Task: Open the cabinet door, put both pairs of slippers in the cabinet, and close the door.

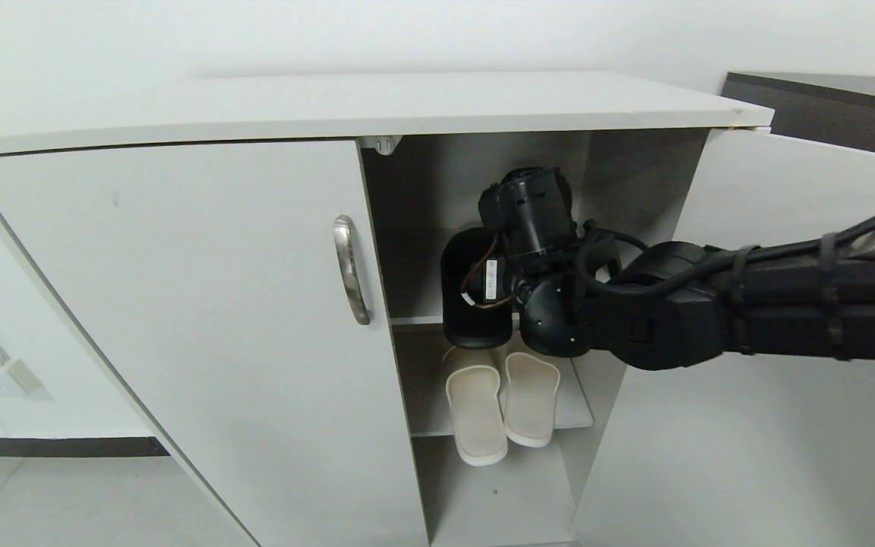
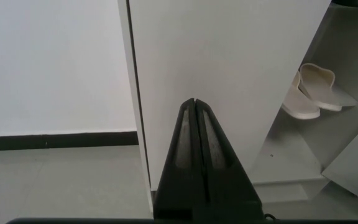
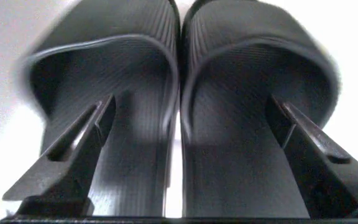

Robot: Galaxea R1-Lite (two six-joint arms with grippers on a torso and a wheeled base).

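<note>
On the left of the scene, low beside the cabinet (image 1: 407, 106), my left gripper (image 2: 194, 102) is clenched, its two fingers pressed flat together with nothing between them. It points at the closed left door (image 1: 179, 304), whose metal handle (image 1: 350, 270) stands upright near the door's right edge.

Right of that the cabinet is open. The black slippers (image 1: 475, 304) lie flat at the near edge of the upper shelf (image 1: 415, 320), side by side and touching. My right gripper (image 3: 189, 102) is released: its fingers (image 3: 79, 155) are spread wide, one in front of each slipper, clear of the strap.

Below, the white slippers (image 1: 502, 406) lie side by side on the lower shelf (image 1: 574, 414), overhanging its near edge. Farthest right, the right door (image 1: 749, 228) is swung open.
</note>
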